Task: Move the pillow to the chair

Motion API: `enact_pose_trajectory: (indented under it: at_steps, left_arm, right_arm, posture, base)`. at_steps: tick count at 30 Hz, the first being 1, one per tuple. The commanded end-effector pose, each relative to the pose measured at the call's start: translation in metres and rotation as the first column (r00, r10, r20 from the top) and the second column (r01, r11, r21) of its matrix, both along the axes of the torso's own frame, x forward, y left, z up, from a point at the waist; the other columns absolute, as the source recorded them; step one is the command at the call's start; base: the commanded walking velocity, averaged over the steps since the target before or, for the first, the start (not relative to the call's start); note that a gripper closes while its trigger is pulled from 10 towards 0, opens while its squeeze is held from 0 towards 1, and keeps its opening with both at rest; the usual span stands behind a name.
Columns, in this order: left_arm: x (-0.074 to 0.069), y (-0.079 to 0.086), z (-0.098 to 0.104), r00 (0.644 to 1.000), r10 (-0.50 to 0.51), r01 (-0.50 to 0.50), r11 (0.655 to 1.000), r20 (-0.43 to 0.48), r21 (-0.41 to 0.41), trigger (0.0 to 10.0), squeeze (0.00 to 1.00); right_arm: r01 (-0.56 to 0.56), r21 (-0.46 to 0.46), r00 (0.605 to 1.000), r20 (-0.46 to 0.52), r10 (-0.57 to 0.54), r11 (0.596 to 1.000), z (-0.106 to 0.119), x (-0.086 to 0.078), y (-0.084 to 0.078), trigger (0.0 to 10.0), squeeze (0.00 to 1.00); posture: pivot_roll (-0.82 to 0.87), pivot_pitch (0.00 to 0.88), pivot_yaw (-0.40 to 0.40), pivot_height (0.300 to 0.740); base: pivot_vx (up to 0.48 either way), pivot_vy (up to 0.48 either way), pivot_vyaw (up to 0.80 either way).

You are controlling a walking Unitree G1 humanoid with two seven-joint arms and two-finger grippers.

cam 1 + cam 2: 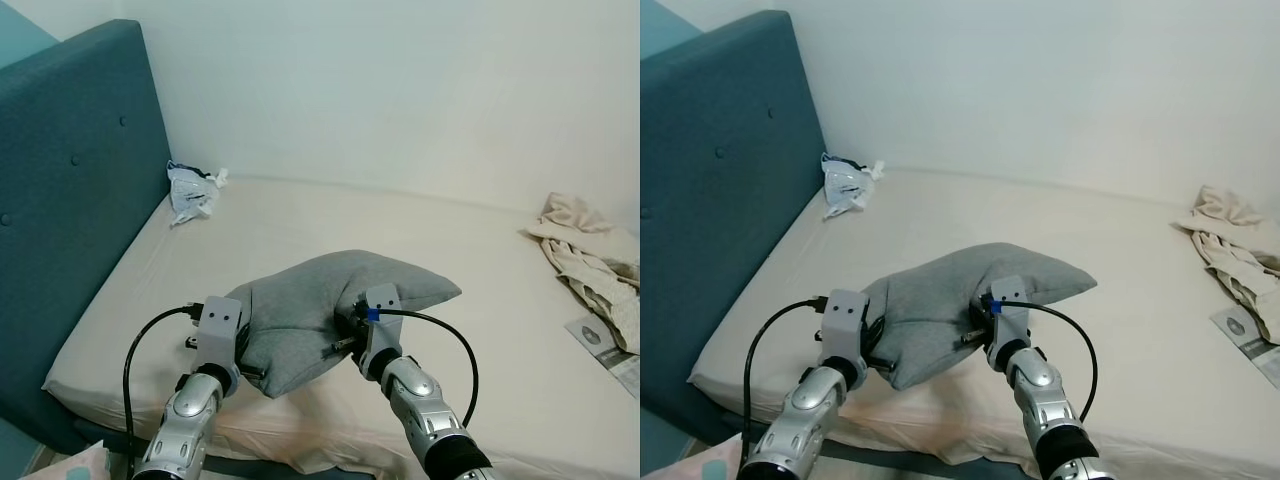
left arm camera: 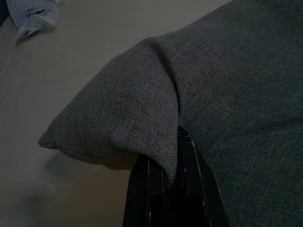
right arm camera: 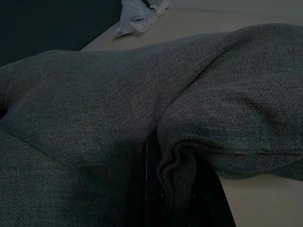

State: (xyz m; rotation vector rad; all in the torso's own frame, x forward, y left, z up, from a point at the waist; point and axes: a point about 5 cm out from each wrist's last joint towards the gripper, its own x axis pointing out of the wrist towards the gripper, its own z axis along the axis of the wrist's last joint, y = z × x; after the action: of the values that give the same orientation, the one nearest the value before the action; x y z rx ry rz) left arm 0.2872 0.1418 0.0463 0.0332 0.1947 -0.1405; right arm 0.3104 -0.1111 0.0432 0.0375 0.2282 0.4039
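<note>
Nearest, both silver arms reach out over the bed's near edge. The left gripper is pinched on the left side of the grey pillow, fabric folded between its fingers. The right gripper is clamped on the pillow's right side, a crease of cloth caught between its fingers. The pillow hangs above the near middle of the bed, held between the two. The sheet is cream and bare around it. At the right edge lie crumpled beige cloth and a paper. Far left, a plastic bag rests against the teal headboard. Behind, a plain white wall.
</note>
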Motion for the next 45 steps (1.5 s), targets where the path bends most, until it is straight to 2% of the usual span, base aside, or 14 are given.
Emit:
enact_pose_trajectory:
  at_steps: [1, 4, 19, 38, 45]
  left_arm:
    - [0.0014, 0.017, 0.0042, 0.997, 0.07, -0.071, 0.997, 0.037, 0.03, 10.0, 0.0]
    - [0.0003, 0.0157, 0.0024, 0.998, 0.054, -0.056, 0.997, 0.034, 0.048, 10.0, 0.0]
    - [0.0029, 0.0146, 0.0038, 0.997, 0.063, -0.065, 0.997, 0.038, 0.043, 10.0, 0.0]
    - [0.0042, 0.016, 0.0048, 0.997, 0.066, -0.068, 0.996, 0.04, 0.056, 10.0, 0.0]
    - [0.0016, 0.021, 0.0038, 0.994, 0.104, -0.107, 0.992, 0.044, 0.062, 10.0, 0.0]
  right_arm:
    - [0.044, -0.017, 0.998, 0.037, -0.043, 0.999, 0.004, 0.0016, -0.0128, 10.0, 0.0]
    - [0.037, -0.02, 0.999, 0.038, -0.036, 0.999, 0.0024, -0.0005, -0.0129, 10.0, 0.0]
    - [0.066, -0.019, 0.998, -0.011, -0.067, 0.998, -0.0024, -0.0005, -0.0181, 10.0, 0.0]
    - [0.061, -0.006, 0.998, -0.011, -0.061, 0.998, -0.0006, 0.001, -0.0176, 10.0, 0.0]
    - [0.052, -0.009, 0.999, -0.017, -0.052, 0.999, -0.0015, 0.0005, -0.0171, 10.0, 0.0]
  posture:
    - [0.03, 0.055, -0.053, 0.74]
    - [0.03, 0.056, -0.052, 0.74]
    - [0.03, 0.07, -0.051, 0.74]
    - [0.03, 0.072, -0.052, 0.74]
    - [0.04, 0.073, -0.061, 0.74]
  base:
    - [0.0, 0.0, 0.0]
    - [0.0, 0.0, 0.0]
    - [0.0, 0.0, -0.75]
    - [0.0, 0.0, -0.8]
    - [0.0, 0.0, -0.8]
